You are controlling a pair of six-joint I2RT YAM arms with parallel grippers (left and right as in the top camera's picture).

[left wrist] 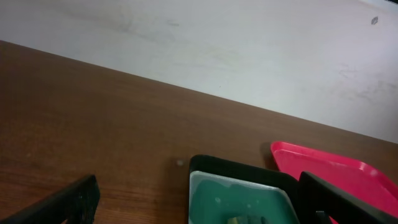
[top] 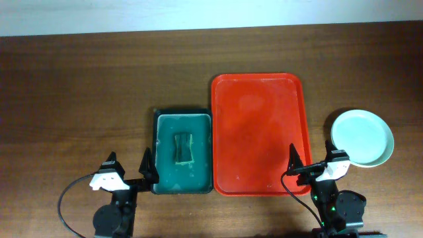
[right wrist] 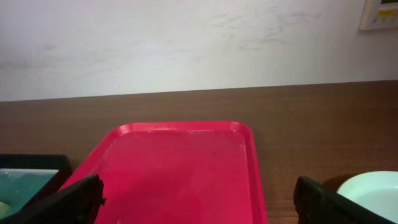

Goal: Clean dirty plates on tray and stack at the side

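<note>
The red tray (top: 260,132) lies bare in the middle of the table; it also shows in the right wrist view (right wrist: 180,168) and at the right edge of the left wrist view (left wrist: 339,168). A stack of pale mint plates (top: 361,138) sits on the table right of the tray, with no smears showing on top; its rim shows in the right wrist view (right wrist: 373,190). My left gripper (top: 129,170) is open and empty at the front edge, left of the green basin. My right gripper (top: 310,165) is open and empty over the tray's front right corner, beside the plates.
A dark green basin (top: 183,152) holding a sponge (top: 182,148) stands left of the tray; it also shows in the left wrist view (left wrist: 239,193). A pale wall runs behind the table's far edge.
</note>
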